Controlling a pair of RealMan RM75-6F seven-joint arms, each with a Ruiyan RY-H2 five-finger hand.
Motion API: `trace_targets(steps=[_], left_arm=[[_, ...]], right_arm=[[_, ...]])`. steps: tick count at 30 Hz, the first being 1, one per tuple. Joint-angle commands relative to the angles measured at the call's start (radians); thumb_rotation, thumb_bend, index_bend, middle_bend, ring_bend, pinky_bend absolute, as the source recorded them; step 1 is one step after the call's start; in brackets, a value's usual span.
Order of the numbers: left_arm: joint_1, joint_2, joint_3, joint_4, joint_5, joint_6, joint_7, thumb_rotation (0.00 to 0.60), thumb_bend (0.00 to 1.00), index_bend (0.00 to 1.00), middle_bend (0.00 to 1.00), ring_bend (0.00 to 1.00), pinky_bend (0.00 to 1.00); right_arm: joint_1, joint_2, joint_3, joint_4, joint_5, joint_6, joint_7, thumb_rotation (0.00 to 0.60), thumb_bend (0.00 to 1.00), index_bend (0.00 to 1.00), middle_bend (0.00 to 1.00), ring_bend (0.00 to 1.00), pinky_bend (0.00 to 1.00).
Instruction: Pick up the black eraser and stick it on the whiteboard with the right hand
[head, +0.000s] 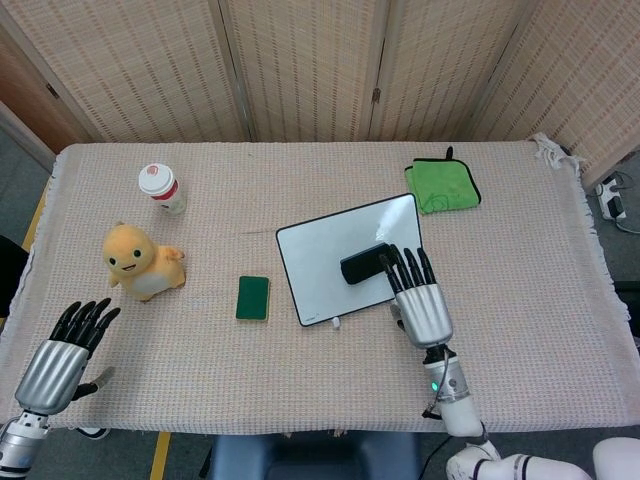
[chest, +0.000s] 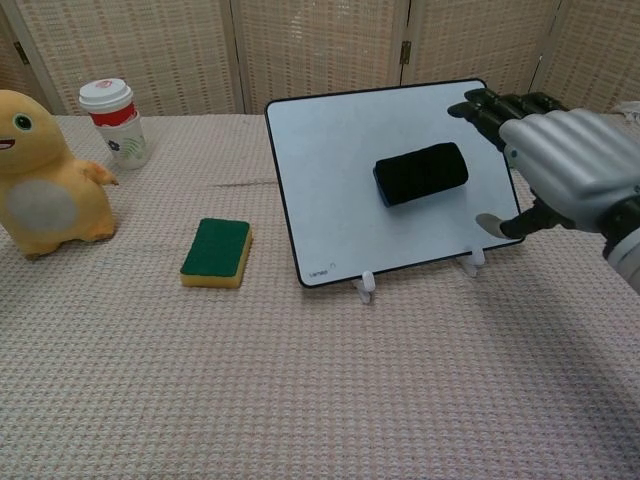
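Your black eraser (head: 364, 266) sat stuck on the face of the whiteboard (head: 312, 260), right of the board's middle, with nothing gripping it. Your right hand (head: 422, 305) hovered just off the whiteboard's right edge, empty, its fingers (chest: 487, 104) spread and stretched out, apart from the eraser. The whiteboard leaned back on two small white feet (chest: 366, 284) on the woven tablecloth (head: 520, 300).

Left of the whiteboard lay a green sponge (head: 253, 297) with a yellow underside. Further left of the board stood a yellow plush toy (head: 137, 263), and beyond it a white paper cup (head: 161, 187) with a red band. Behind the whiteboard's right corner lay a folded green cloth (head: 442, 185). Your left hand (head: 62, 351) rested far to the whiteboard's left, at the table's near corner, empty with fingers spread.
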Motion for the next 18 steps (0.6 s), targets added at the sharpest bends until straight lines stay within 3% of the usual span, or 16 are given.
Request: trace_targets(steps=[1, 7, 9, 14, 18], left_arm=[[0.001, -0.004, -0.003, -0.002, -0.005, -0.003, 0.014, 0.600, 0.28, 0.01, 0.05, 0.02, 0.00], [0.003, -0.012, -0.006, -0.002, -0.015, -0.007, 0.037, 0.600, 0.28, 0.01, 0.05, 0.02, 0.00], [0.004, -0.013, -0.008, -0.004, -0.020, -0.009, 0.043, 0.600, 0.28, 0.01, 0.05, 0.02, 0.00], [0.006, -0.018, -0.007, -0.003, -0.014, -0.004, 0.059, 0.600, 0.28, 0.01, 0.05, 0.02, 0.00], [0.008, -0.020, -0.007, -0.002, -0.015, -0.003, 0.065, 0.600, 0.28, 0.01, 0.05, 0.02, 0.00]], right_arm=[[-0.169, 0.305, -0.180, -0.230, -0.060, 0.067, 0.102, 0.600, 0.32, 0.00, 0.00, 0.00, 0.00], [-0.303, 0.403, -0.279, -0.153, -0.105, 0.170, 0.229, 0.600, 0.32, 0.00, 0.00, 0.00, 0.00], [-0.338, 0.394, -0.291, -0.102, -0.117, 0.195, 0.278, 0.600, 0.32, 0.00, 0.00, 0.00, 0.00], [-0.381, 0.398, -0.309, -0.076, -0.236, 0.277, 0.291, 0.600, 0.32, 0.00, 0.00, 0.00, 0.00], [-0.396, 0.416, -0.312, -0.076, -0.271, 0.288, 0.334, 0.600, 0.32, 0.00, 0.00, 0.00, 0.00]])
